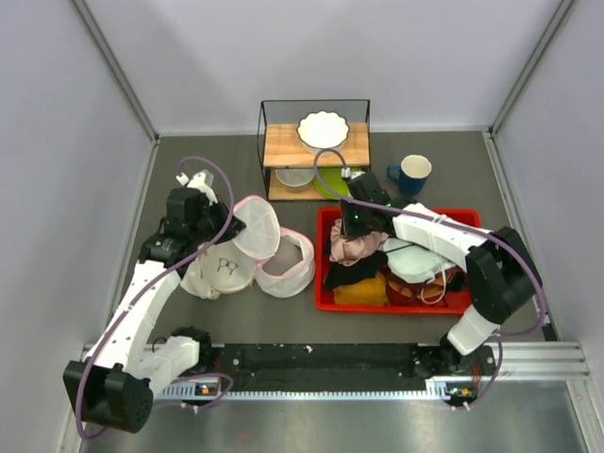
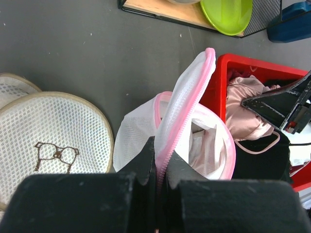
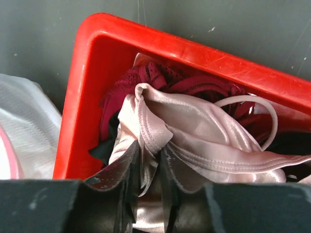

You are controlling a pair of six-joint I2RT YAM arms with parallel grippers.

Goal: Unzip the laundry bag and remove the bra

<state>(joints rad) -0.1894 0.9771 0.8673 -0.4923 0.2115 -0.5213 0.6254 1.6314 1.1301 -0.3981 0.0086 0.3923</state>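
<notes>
A round, domed white translucent mesh laundry bag (image 2: 138,133) sits near the middle of the dark table surface, just beside the left edge of a red plastic tray (image 3: 80,92). The bag's pink zipper band (image 2: 194,92) is undone and its flap stands upright. The left gripper (image 2: 159,162) is clenched on that band and holds the flap up. The dusty-pink satin bra (image 3: 194,126) is out of the bag. It lies in the tray's far left corner on top of darker crumpled garments. The right gripper (image 3: 148,158) is down in that corner, with its two dark fingers (image 3: 127,167) standing narrowly apart on either side of a fold of the bra (whether they are pinching it or letting go cannot be told from these views). A round cream mesh piece with a small dark mark (image 2: 53,141) lies on the surface to the left of the bag. The step in hand appears to be setting the bra down in the tray, which is the last part of the task. The next move probably calls for the right jaws to part fully and lift straight up, so the soft fabric and its thin straps do not snag and come along.
</notes>
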